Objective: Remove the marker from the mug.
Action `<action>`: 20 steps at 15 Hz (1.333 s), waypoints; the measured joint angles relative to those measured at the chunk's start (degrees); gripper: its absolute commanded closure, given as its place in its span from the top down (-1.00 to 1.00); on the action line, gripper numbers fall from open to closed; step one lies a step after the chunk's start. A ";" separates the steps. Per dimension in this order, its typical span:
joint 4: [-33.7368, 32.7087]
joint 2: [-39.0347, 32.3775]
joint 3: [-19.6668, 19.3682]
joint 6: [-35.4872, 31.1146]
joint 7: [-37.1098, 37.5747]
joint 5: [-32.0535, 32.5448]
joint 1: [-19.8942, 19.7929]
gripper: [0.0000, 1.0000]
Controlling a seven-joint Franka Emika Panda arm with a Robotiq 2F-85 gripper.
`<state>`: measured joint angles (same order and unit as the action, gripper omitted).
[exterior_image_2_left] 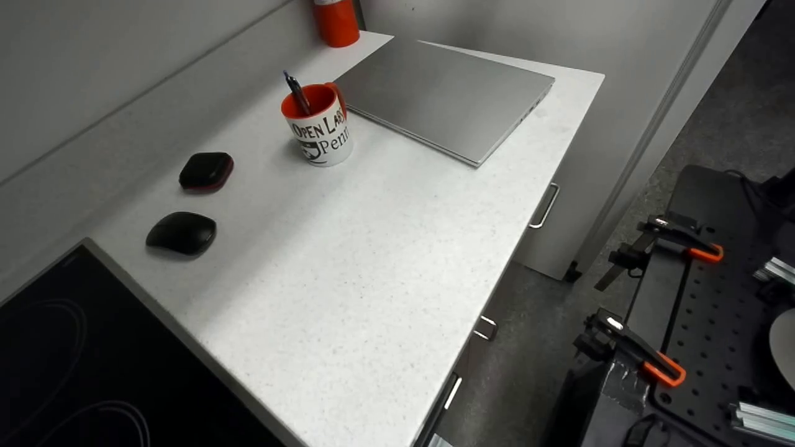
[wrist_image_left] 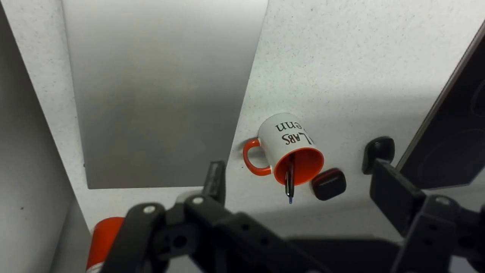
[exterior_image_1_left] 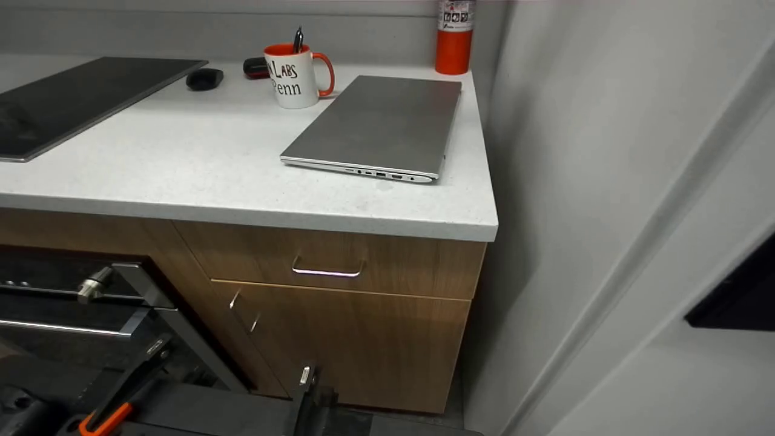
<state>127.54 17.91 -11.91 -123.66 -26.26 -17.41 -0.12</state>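
Observation:
The white mug stands upright on the counter, with red handle, red inside and dark print, in both exterior views and the wrist view. The marker, a thin dark pen with a blue tip, leans inside the mug with its upper end above the rim; it also shows in the wrist view. Its lower end is hidden in the mug. My gripper is open and empty, its fingers apart on either side of the mug and marker in the picture. The gripper is out of view in both exterior views.
A closed grey laptop lies beside the handle. A black-and-red case and a black mouse lie on the mug's far side from the laptop. A red canister stands at the back corner by the wall. A black cooktop adjoins.

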 measured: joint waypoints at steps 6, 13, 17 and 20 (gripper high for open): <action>-0.01 -0.06 -0.29 0.00 -0.18 -0.08 -0.14 1.00; -0.12 -9.66 3.87 -13.65 0.02 -7.74 2.82 1.00; -2.46 -18.11 8.13 -22.14 1.30 -11.24 3.74 1.00; -5.58 -23.19 10.13 -23.68 3.34 -11.26 3.65 1.00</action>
<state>121.96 -5.28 -1.78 -147.34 -22.92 -28.68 3.52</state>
